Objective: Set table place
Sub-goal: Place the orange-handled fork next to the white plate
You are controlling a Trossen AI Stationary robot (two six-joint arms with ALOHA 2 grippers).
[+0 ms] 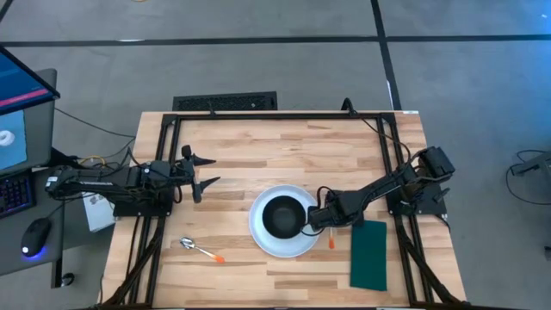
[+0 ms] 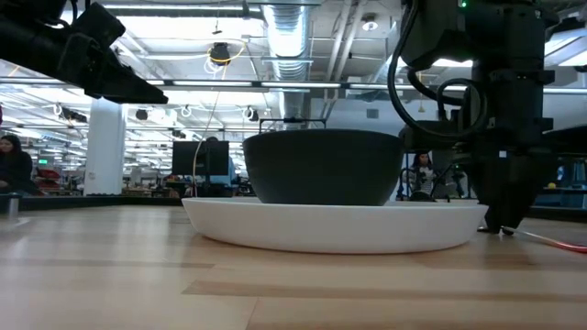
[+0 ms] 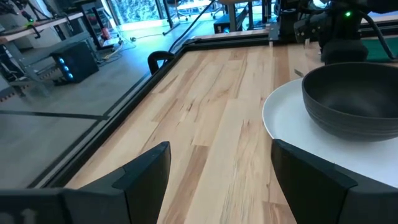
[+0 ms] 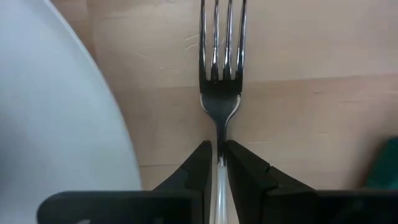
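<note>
The white plate (image 1: pixel 261 232) lies near the middle of the table with the black bowl (image 1: pixel 282 215) standing in it; both also show in the low view, the plate (image 2: pixel 330 229) and the bowl (image 2: pixel 321 167). My right gripper (image 1: pixel 321 221) is down at the plate's right rim, shut on the fork (image 4: pixel 222 62), whose orange end (image 1: pixel 331 244) points to the near edge. The green napkin (image 1: pixel 368 254) lies flat to the right of the fork. The spoon (image 1: pixel 201 250) lies on the wood left of the plate. My left gripper (image 1: pixel 203 172) is open and empty at the left. My right gripper pinches the fork's thin handle just behind its neck (image 4: pixel 221 135) between its two fingers (image 4: pixel 199 163), one on each side. The fingers point down from above. The fork lies level between plate and napkin; whether it rests on the wood or is just clear, I cannot tell.
A black frame (image 1: pixel 275 114) runs along the table's far and side edges. Bare wood (image 1: pixel 258 151) lies beyond the plate and between the spoon and my left gripper. The right arm (image 2: pixel 504 110) stands close beside the plate in the low view.
</note>
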